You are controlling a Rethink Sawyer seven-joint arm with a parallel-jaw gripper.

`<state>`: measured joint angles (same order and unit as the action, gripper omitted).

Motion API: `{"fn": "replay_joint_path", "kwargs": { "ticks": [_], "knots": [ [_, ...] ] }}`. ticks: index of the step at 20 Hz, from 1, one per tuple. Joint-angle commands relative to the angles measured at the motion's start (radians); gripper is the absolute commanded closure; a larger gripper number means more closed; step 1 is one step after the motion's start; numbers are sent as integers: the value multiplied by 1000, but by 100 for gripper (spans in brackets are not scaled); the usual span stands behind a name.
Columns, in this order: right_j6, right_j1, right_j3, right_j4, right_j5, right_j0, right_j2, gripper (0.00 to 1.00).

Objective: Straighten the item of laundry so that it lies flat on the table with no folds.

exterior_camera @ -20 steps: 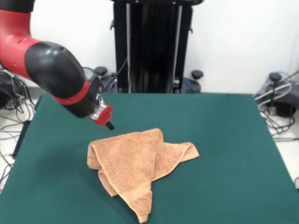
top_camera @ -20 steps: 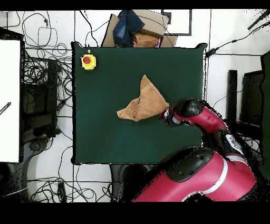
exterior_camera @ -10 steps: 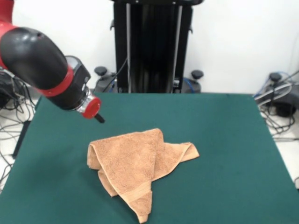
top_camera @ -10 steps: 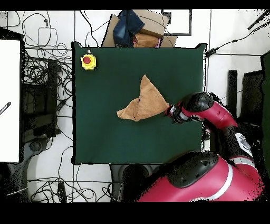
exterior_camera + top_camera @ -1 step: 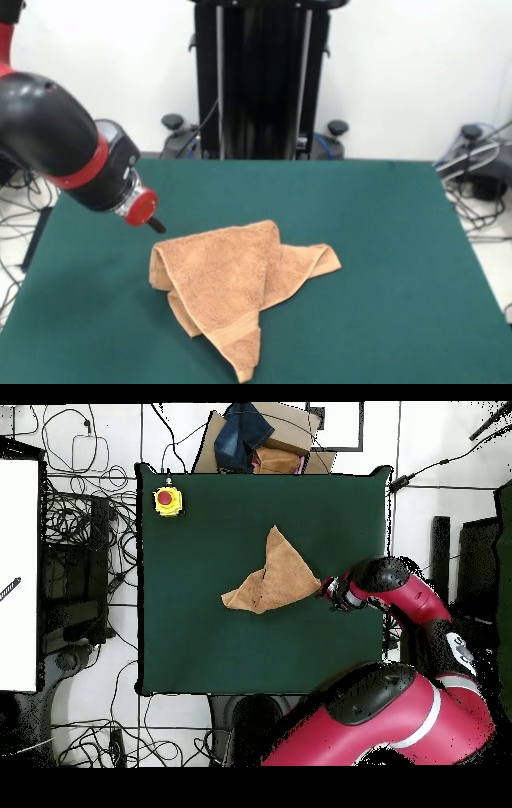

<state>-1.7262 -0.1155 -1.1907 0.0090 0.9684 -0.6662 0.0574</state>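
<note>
The towel [image 5: 240,284] is seen folded and bunched near the middle of the green counter [image 5: 384,240]. The pincer [image 5: 158,225] is held just beside it; its state cannot be told.

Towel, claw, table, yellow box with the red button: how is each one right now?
Towel: crumpled and folded over itself, not flat, lying free on the table.
Claw: empty, off the towel beside its edge; open or shut cannot be told.
Table: green top, bearing the towel mid-table.
Yellow box with red button: sitting in a table corner, nothing touching it.
</note>
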Motion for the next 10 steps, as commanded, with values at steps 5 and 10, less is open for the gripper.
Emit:
{"fn": "replay_joint_path", "kwargs": {
  "ticks": [5, 10],
  "knots": [
    [-7, 157, 136, 19, -86, -1, 119, 0],
    [7, 131, 183, 5, 19, 14, 99, 0]
  ]
}}
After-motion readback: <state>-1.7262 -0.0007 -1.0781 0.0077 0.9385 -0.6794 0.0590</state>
